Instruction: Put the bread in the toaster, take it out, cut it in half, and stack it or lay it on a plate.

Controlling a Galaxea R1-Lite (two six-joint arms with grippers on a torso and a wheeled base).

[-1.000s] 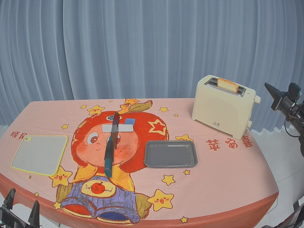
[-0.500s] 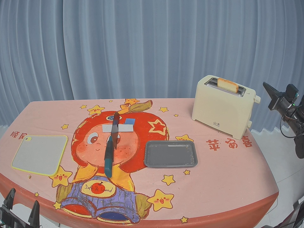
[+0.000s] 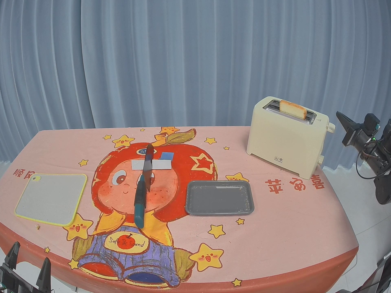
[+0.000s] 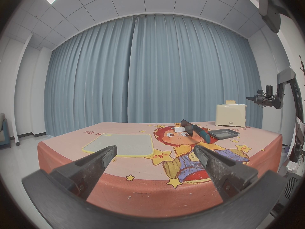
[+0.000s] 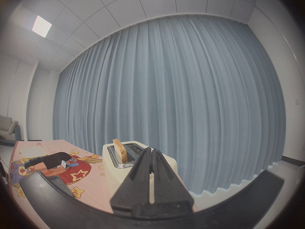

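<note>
Bread [image 3: 293, 109] upright in toaster [image 3: 285, 141], right gripper [image 5: 152, 151] pressed closed, left gripper [image 4: 154, 150] spread wide

My head camera looks down from above over the whole table [image 3: 285, 232], my left wrist camera sits low off its near edge facing across toward the curtain [image 4: 143, 73], and my right wrist camera looks close past the toaster [image 5: 111, 172], which all three share.
</note>
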